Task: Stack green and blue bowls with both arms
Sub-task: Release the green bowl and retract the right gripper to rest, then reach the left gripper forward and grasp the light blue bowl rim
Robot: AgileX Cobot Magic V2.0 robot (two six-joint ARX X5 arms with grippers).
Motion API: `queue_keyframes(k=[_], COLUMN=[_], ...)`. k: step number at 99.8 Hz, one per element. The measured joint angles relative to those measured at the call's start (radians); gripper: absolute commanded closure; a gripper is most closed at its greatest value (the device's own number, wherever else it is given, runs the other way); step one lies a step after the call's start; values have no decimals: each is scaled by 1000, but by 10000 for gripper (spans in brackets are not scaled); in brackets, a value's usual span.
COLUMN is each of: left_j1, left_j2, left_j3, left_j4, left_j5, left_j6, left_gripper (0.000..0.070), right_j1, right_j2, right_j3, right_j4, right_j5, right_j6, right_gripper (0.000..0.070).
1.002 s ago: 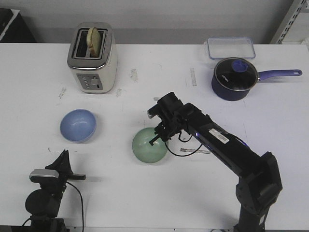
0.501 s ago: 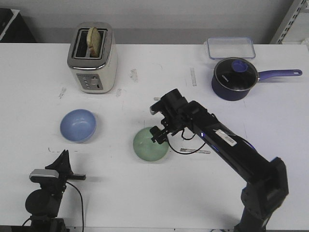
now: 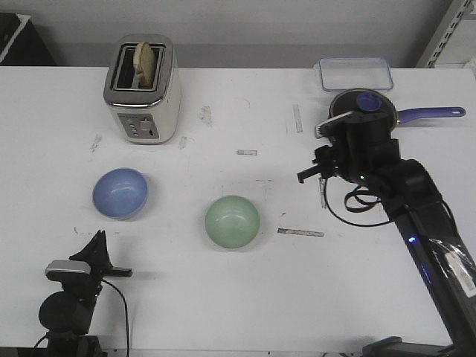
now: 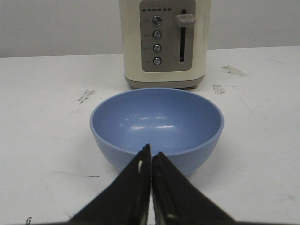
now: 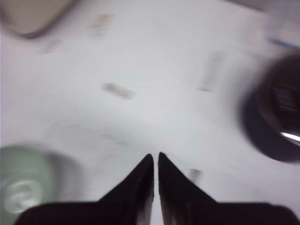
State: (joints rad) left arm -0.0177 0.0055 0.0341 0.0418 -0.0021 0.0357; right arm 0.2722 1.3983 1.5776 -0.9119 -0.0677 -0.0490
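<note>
I note the right gripper (image 5: 153,161) closed on nothing, raised beside the saucepan (image 3: 361,119). The left gripper (image 4: 151,157) is likewise pinched closed, facing the blue bowl (image 3: 120,193). The green bowl (image 3: 233,222) sits alone mid-table, well apart.

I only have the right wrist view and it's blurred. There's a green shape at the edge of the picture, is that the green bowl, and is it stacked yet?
Observer: Yes, that's the green bowl. It sits alone and upright on the table, empty.
Operator: Where's the blue one?
Observer: The blue bowl is apart from it, toward the robot's left, in front of the toaster.
Operator: Is the left arm on it?
Observer: No. The left gripper is shut and empty, pointing at the blue bowl's near wall.
Operator: And my gripper?
Observer: The right gripper is shut on nothing, up near the saucepan.
</note>
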Motion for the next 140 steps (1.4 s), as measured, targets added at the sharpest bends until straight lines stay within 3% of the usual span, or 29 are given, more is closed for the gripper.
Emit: queue_keyframes(k=[29,57,77,96,110,140], left_j1=[0,0,0,0,0,0], left_j2=[0,0,0,0,8,306], left_j3=[0,0,0,2,71,604], left_j4=[0,0,21,164,151,-5], left_j5=[0,0,0,0,0,0], left_j6=[0,0,0,-25,-39,-46], left_gripper=[698,698,699,699,699,699], right_j1=[-203,-248,-248,-248,-248,-248], right_j2=[-266,-595,-792,-877,-900,-895], right_j3=[-372,-818,-1046,-1091,-1090,-1090], right_j4=[169,377,438,498,510,506], right_j5=[12,11,10,10,10,10], right_j6=[0,-1,-1,1,1,1], right_gripper=[697,697,697,698,697,697])
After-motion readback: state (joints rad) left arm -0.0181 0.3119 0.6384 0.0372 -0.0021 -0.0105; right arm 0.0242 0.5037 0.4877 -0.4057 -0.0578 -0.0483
